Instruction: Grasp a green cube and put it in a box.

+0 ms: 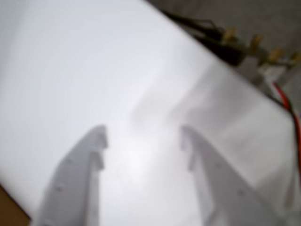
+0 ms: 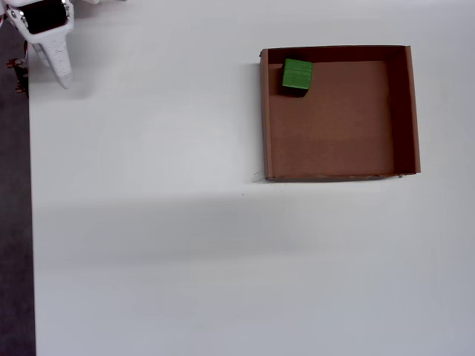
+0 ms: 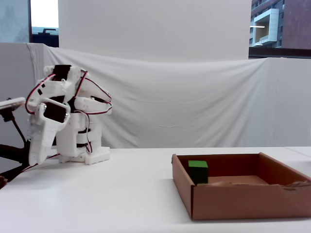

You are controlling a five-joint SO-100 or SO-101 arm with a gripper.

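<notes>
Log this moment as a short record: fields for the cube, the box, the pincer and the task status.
green cube: inside the box, on its floor in the top-left corner in the overhead view
box: brown, shallow, on the white table, right of centre in the overhead view
pincer: open, empty, above bare table, far from the box
arm: folded back at its base
task status: cube lies in the box; nothing held

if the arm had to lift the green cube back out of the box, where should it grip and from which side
Come straight down from above. The green cube sits on the floor of the box, close to two walls in a corner, so a sideways approach is blocked. Probably pinch two opposite faces with room for fingers, as the overhead view shows. The gripper is open.
</notes>
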